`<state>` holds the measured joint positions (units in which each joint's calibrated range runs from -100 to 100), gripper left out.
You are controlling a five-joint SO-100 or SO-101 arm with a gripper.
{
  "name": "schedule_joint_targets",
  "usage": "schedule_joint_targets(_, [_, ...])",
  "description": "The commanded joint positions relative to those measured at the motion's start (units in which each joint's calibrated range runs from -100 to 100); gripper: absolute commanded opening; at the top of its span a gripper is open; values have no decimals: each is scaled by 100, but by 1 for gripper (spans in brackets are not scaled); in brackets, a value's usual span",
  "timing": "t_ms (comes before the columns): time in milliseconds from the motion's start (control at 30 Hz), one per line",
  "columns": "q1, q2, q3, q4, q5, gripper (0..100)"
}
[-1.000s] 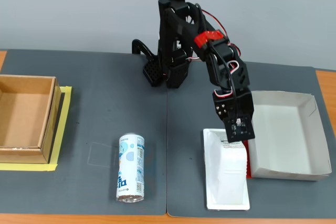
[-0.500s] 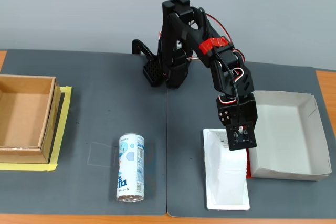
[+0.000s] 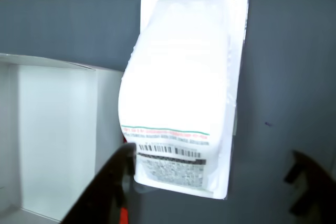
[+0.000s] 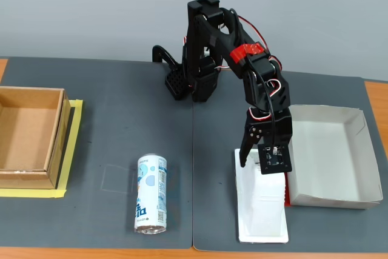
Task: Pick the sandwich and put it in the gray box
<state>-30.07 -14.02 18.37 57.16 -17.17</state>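
The sandwich (image 4: 262,201) is a white wedge pack on a flat white base, lying on the dark mat just left of the gray box (image 4: 359,127) in the fixed view. My gripper (image 4: 259,165) hangs open over its far end. In the wrist view the sandwich (image 3: 184,82) fills the middle, with its barcode label toward the camera. The open gripper (image 3: 210,156) has one dark finger on each side of that label end, and neither visibly touches the pack. The gray box (image 3: 107,108) shows at the left there, with a bit of red by the left finger.
A blue-and-white drink can (image 4: 150,193) lies on its side on the mat, left of the sandwich. A brown cardboard box (image 4: 27,137) sits on yellow tape at the far left. The arm's base (image 4: 194,83) stands at the back centre. Orange table shows along the front edge.
The gripper has gone from shut to open, one finger swinging out to the left in the fixed view. The arm came forward and slightly down over the sandwich's far end.
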Motion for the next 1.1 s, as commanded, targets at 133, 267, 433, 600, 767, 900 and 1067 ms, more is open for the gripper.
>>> schedule_joint_targets(133, [-168,-10,-240,-38,318,33])
schedule_joint_targets(267, [-265,7,-231,-64,396,33])
schedule_joint_targets(433, [-265,329,-376,-203,396,33])
schedule_joint_targets(600, [-272,575,-710,-203,396,33])
schedule_joint_targets(767, [-272,872,-1000,-203,396,33])
schedule_joint_targets(900, [-279,1135,-1253,-203,401,33])
schedule_joint_targets(1067, [-279,1381,-1380,-203,401,33])
